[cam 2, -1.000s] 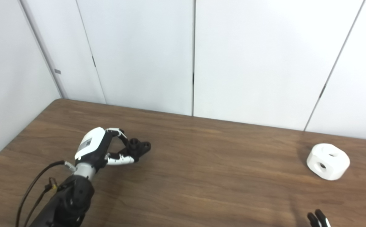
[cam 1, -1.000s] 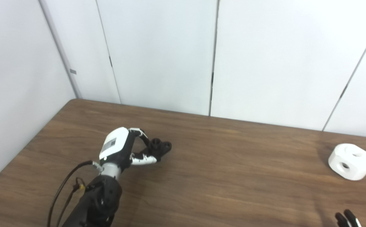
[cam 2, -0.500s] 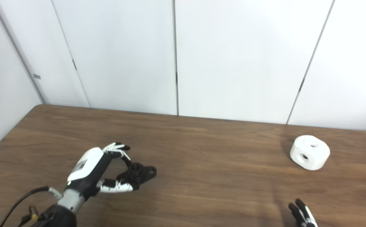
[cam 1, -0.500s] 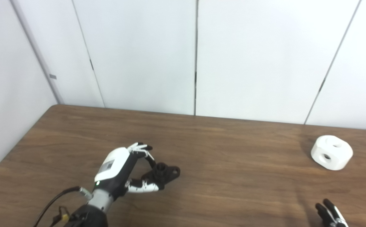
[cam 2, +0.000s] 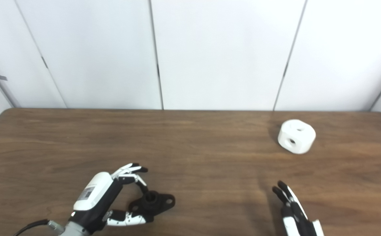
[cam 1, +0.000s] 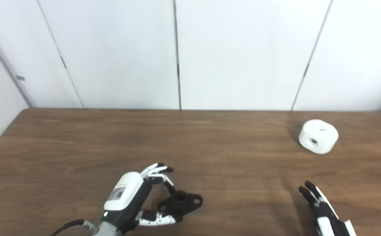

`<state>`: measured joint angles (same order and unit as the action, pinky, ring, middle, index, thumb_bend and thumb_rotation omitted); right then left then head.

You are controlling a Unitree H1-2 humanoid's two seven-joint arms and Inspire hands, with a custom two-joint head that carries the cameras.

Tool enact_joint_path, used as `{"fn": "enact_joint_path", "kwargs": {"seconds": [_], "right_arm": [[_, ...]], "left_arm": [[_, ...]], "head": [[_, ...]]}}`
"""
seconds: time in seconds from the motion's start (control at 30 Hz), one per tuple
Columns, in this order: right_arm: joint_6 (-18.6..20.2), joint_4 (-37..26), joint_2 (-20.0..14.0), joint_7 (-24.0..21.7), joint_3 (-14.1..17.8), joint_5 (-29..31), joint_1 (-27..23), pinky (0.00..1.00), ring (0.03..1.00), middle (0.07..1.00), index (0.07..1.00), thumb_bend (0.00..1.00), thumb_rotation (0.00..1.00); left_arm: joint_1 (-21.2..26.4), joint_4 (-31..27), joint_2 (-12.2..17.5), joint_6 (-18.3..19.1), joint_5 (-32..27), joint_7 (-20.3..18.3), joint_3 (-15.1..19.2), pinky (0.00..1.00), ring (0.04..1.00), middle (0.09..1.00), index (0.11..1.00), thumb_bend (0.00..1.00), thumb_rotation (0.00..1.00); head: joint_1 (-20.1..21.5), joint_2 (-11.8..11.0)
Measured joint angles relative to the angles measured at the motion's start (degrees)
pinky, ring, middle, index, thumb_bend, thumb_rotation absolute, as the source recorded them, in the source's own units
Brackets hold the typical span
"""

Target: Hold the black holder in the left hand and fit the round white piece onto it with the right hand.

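Black holder (cam 1: 180, 204) low on the wooden table (cam 1: 79, 144), near the front edge, left of centre. Flat flanged base with a short raised collar in the middle. Left hand (cam 1: 134, 200) pinches it: one finger tip down on the collar from above, thumb under the near edge. Other fingers spread, clear of it.

Round white piece (cam 1: 318, 136) sits alone at far right of table, well apart from holder and both hands. Holes visible in top and side.

Right hand (cam 2: 292, 209) at bottom right, fingers extended and apart, holding nothing, pointing past the left of the white piece.
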<state>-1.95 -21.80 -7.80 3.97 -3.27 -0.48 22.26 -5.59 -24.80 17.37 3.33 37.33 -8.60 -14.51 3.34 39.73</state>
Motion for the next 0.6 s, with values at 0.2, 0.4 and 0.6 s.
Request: {"fn": "enact_joint_path", "kwargs": {"seconds": [0.2,0.4,0.6], "right_arm": [[2.74,-1.54,0.0,0.82,-0.99,-1.21,-0.22,1.0,0.95,0.893,0.914,0.52,0.94],[3.43,-1.88,-0.05,1.44,-1.8,-1.51,-0.44,1.0,0.949,0.897,0.919,0.49,0.96],[4.29,-2.31,-0.09,1.76,-2.1,-1.79,-0.58,1.0,0.948,0.897,0.92,0.48,0.98]], "left_arm": [[-1.38,-0.7,-0.74,-1.92,0.72,-1.86,-1.95,0.84,0.917,0.84,0.492,0.5,0.05],[-2.59,-0.7,-0.93,-3.03,1.33,-4.14,-4.49,0.85,0.919,0.841,0.493,0.5,0.06],[-2.89,-0.7,-1.01,-4.0,2.03,-6.78,-6.24,0.88,0.931,0.855,0.493,0.5,0.06]], "head": [[1.14,1.32],[1.85,2.55],[1.85,3.86]]}}
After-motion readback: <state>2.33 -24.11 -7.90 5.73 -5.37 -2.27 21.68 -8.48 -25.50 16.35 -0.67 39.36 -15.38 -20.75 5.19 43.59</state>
